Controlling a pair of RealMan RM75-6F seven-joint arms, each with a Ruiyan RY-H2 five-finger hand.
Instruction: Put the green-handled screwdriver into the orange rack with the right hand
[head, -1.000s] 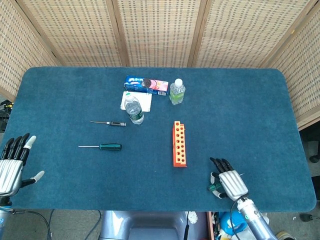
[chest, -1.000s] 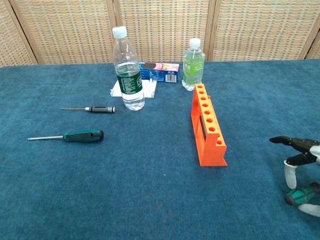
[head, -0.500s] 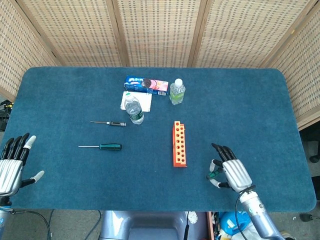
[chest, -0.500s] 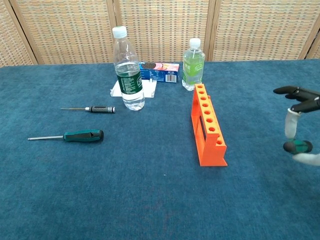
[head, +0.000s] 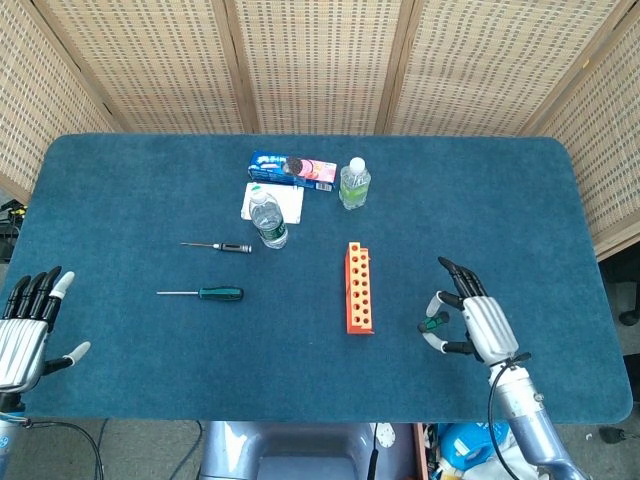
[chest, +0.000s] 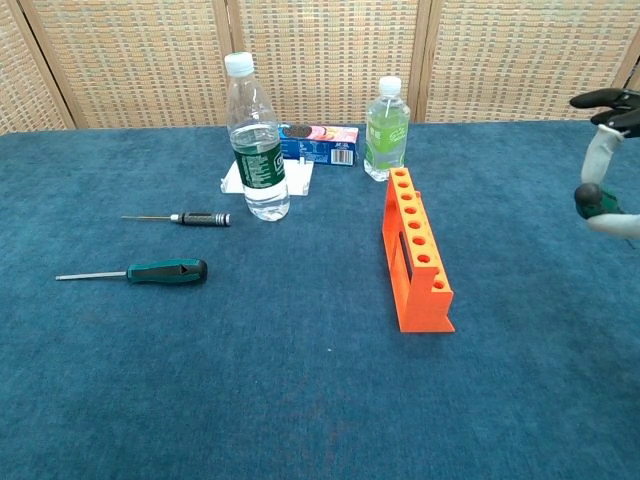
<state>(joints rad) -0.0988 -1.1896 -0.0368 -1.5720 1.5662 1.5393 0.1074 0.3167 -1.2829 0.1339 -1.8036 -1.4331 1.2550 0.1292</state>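
Note:
My right hand hovers right of the orange rack, pinching a green handle between thumb and a finger. In the chest view this right hand shows at the right edge, above rack height, with the round green handle end facing the camera; the shaft is hidden. A second green-handled screwdriver lies flat on the left part of the table, also seen in the chest view. My left hand hovers at the near left edge, fingers spread, holding nothing.
A black-handled screwdriver lies behind the green one. A clear bottle, a green-tinted bottle, a cookie box and a white card stand behind the rack. Wicker screens wall the back and sides.
My right hand has risen from the table's near edge and moved away from me, still pinching the green handle. The left hand and the things on the table have not moved.

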